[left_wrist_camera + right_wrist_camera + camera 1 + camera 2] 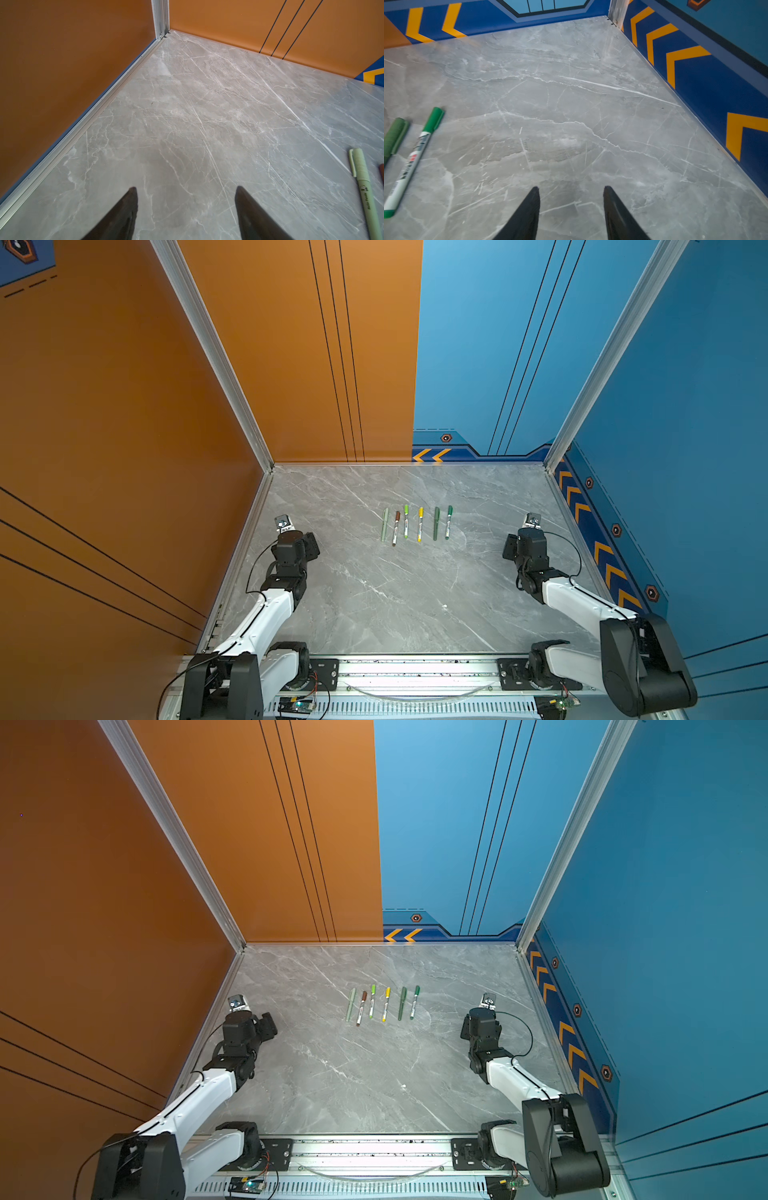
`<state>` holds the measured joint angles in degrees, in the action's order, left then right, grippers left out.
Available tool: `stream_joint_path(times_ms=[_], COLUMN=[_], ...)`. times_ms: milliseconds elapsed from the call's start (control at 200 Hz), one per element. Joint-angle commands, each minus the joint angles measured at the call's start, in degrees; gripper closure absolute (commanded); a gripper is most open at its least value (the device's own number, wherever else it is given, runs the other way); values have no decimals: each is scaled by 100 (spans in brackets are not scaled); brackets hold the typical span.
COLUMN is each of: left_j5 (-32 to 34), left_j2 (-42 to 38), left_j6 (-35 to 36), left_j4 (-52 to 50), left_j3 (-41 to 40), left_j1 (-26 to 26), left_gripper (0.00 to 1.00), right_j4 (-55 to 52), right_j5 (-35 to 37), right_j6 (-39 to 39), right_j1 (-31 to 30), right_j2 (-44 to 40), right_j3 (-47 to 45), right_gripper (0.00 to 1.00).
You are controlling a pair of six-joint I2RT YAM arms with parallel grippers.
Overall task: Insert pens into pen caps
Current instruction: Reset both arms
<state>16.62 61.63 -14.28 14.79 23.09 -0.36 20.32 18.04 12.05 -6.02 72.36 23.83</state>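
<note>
Evenly bright — shadows faint, top views sharp, wrist views slightly soft.

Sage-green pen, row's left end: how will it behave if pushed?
The sage-green pen is slim and round, flat on the smooth marble table, so a sideways push likely rolls it until its cap clip catches. Looks like stiff plastic, probably light.

Wrist-view edges cut off the sage-green pen (362, 187), nearly all the brown pen (382, 174), and the dark green pen (394, 135).

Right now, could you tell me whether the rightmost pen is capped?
Capped: the right wrist view shows a green cap seated on the white pen.
</note>
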Motion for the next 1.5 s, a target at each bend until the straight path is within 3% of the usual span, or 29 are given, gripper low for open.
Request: stream_joint_path(times_ms=[0, 80, 175, 280, 345, 415, 460, 501, 521, 726, 1116, 1216, 1356, 1497], left_j5=[-343, -485, -516, -789, -1074, -1189, -947, -903, -873, -832, -617, -619, -619, -618], left_j2=[361, 842, 1440, 1876, 2099, 2626, 2833, 2796, 2800, 2819, 2770, 2773, 2772, 2774], left_j6=[263, 491, 765, 1312, 1574, 1726, 1490, 1407, 1416, 1412, 1460, 1461, 1462, 1459], left_j4=[1272, 1629, 2172, 2352, 2484, 3367, 3885, 3725, 3698, 3708, 3721, 3721, 3722, 3722], left_j3=[-129, -96, -121, 148, 219, 28, -133, -100, -88, -60, -107, -104, -100, -104], left_j1=[49, 10, -82, -156, -196, -247, -119, -66, -85, -97, -209, -209, -211, -211], left_gripper=[25, 25, 25, 25, 24, 20, 12, 4, 0, 2, 2, 2, 2, 2], right_j4=[1800, 1589, 2864, 4305, 3202, 3521, 2975, 3118, 3257, 3039, 3235, 3460, 3070, 3108], right_j5=[-156, -320, -399, -479, -549, -717, -790, -1003, -1052, -1102, -841, -490, -1012, -1023], right_j6=[-526, -768, -1027, -1080, -951, -986, -937, -889, -869, -862, -932, -986, -895, -880], right_j1=[92, 94, 117, 128, 197, 240, 295, 393, 422, 453, 317, 170, 390, 409], right_j2=[466, 578, 904, 1825, 1469, 1687, 1543, 1620, 1664, 1627, 1624, 1640, 1633, 1641], right_j3=[-198, -18, -401, -648, -394, -367, -214, -227, -246, -176, -279, -382, -196, -203], right_gripper=[48, 48, 47, 46, 45, 44, 43, 42, 40, 0, 0, 0, 0, 0])
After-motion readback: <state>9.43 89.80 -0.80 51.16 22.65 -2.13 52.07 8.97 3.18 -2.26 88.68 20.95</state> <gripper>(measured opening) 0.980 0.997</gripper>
